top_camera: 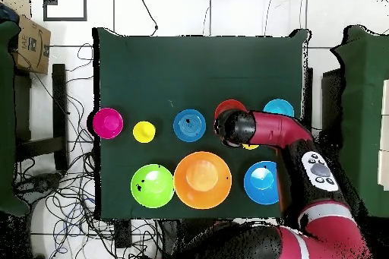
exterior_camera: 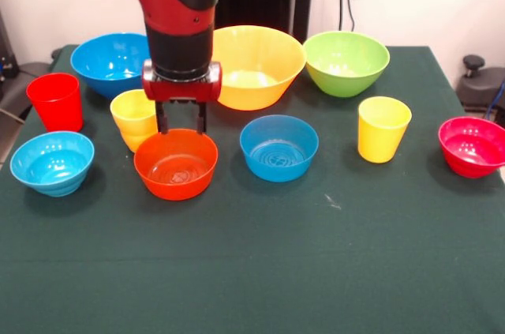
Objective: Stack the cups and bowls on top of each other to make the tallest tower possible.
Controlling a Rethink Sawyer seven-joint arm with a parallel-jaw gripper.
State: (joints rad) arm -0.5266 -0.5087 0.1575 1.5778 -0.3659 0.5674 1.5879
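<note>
Orange-red bowl [exterior_camera: 176,164] far rim meets spread fingers [exterior_camera: 181,118]; overhead, arm [top_camera: 262,129] hides most of it.

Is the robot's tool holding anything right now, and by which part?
It holds nothing: the tool sits at the far rim of the orange-red bowl, but a closed grip isn't visible.

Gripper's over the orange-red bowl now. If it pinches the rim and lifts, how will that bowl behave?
The orange-red bowl looks like thin, glossy plastic, so probably light and stiff but slippery. If held by its far rim under the gripper, it may tilt. Its broad base suggests it would slide rather than tip if nudged.
</note>
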